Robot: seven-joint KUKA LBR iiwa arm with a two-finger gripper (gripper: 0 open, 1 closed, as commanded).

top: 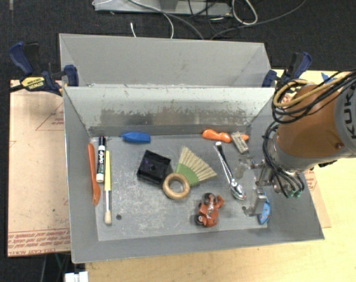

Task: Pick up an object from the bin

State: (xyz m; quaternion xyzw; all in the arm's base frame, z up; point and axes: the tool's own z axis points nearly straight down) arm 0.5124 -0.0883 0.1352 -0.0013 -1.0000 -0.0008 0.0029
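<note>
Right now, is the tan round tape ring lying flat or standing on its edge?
Lying flat: the tan round tape ring shows its whole circle, hole facing up, on the floor of the grey metal bin.

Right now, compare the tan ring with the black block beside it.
The tan ring is round with an open middle; the black block is boxy and closed. The ring is pale, the block dark. The ring lies nearer the front, the block behind it, leftward. Both lie flat on the floor of the bin.
</note>
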